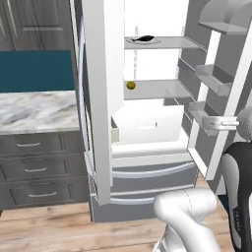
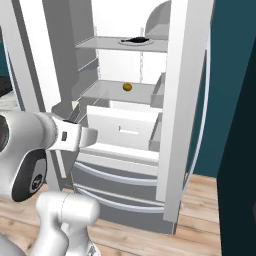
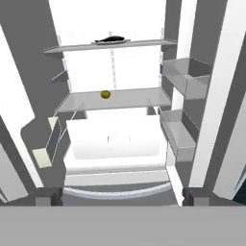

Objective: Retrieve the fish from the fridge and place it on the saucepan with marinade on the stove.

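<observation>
The fridge [image 1: 147,173] stands with both upper doors swung wide, its white interior lit. The fish [image 1: 145,38], small and dark, lies on a pale plate on the top shelf; it is also seen from the right as the fish [image 2: 135,39] and, high in the hand view, the fish [image 3: 112,39]. My gripper [image 3: 122,196] is open, its two dark fingertips [image 3: 48,195] far apart, with nothing between them. It hangs outside the fridge, well below and short of the fish, at about crisper-drawer height. The hand [image 2: 75,135] points into the fridge. The saucepan and the stove are out of view.
A small round yellowish item [image 3: 105,94] sits on the middle shelf. A white crisper drawer [image 3: 113,139] lies below it. Clear door bins [image 3: 185,79] line the right door. A marble counter [image 1: 34,110] over grey drawers [image 1: 34,170] adjoins the fridge's left side.
</observation>
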